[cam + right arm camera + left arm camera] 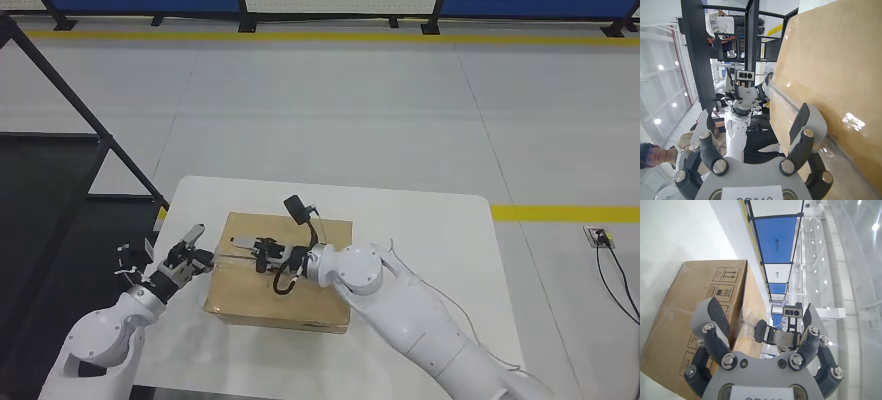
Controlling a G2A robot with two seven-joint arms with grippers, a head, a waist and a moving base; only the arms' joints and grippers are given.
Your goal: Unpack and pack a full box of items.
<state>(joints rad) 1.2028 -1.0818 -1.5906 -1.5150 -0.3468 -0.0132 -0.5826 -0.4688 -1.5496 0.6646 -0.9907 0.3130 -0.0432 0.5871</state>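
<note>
The box (240, 292) sits sealed on the table (440, 230) — stiff cardboard, slick tape (781, 96), probably heavy. Both claws gape empty: left gripper (762, 311) at its end, right gripper (755, 115) atop that tape — where I'd peel.

Everything's lit bright and even from overhead on my end, and the round ceiling lights (875, 227) flare out white in the left wrist view. The clear tape (781, 97) on the box (829, 66) kicks back shiny glare patches in the right wrist view. Both wrist views bend straight lines hard toward the edges, and the white table (430, 215) looks nearly washed out from the top.
</note>
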